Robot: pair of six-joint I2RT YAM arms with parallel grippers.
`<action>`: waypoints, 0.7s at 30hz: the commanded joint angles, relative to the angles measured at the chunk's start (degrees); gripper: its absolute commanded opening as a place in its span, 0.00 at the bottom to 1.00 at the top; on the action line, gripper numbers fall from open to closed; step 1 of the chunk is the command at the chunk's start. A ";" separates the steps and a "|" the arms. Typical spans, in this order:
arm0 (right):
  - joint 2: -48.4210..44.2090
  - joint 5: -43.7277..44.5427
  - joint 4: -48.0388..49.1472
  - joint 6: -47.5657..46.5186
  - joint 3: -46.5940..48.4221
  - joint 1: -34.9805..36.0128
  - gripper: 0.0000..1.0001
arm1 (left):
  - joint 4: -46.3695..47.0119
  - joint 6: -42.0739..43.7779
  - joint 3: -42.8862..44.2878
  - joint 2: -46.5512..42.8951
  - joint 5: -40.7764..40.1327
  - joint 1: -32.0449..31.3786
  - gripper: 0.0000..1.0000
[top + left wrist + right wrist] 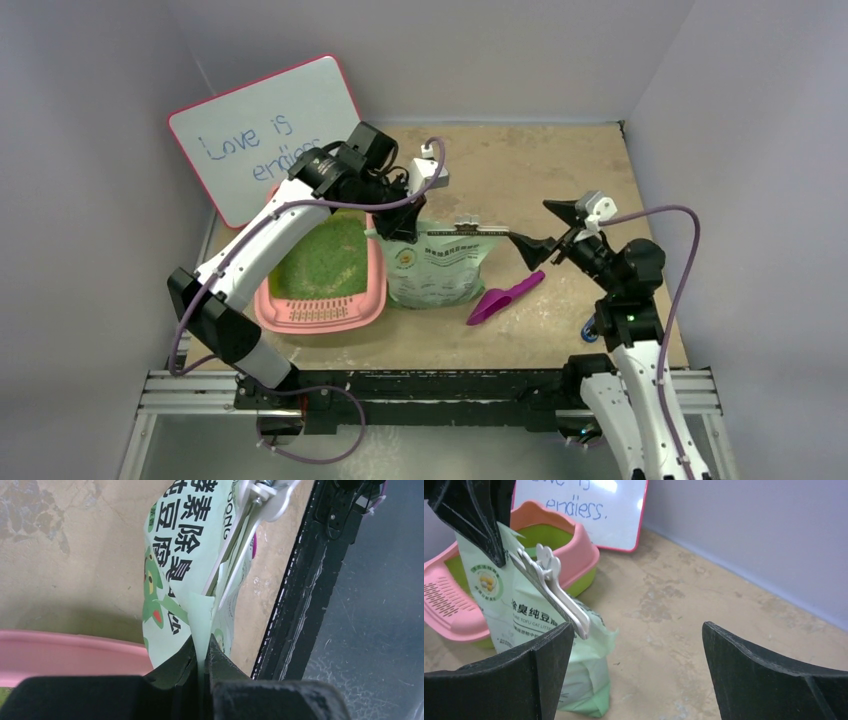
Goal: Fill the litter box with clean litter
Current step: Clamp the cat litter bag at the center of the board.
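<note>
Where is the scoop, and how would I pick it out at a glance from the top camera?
Find the pink litter box on the table's left side; the pale green printed bag stands upright just right of it. Right of the bag's base, the scoop lies flat on the tan tabletop. It is the only magenta thing there.

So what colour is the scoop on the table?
Magenta scoop, clearest in the top view.
</note>
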 commanded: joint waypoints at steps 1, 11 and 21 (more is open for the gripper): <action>3.29 -3.90 -1.24 -4.41 6.16 0.04 0.99 | 11.48 -4.92 -0.55 -8.45 7.38 -0.15 0.00; 27.22 -13.68 -36.66 -26.42 36.70 10.97 0.91 | 12.81 -6.07 -1.76 -9.66 7.31 -0.77 0.00; 35.23 -19.61 -44.71 -34.54 45.52 12.71 0.87 | 12.99 -6.92 -0.80 -9.51 6.71 -1.59 0.00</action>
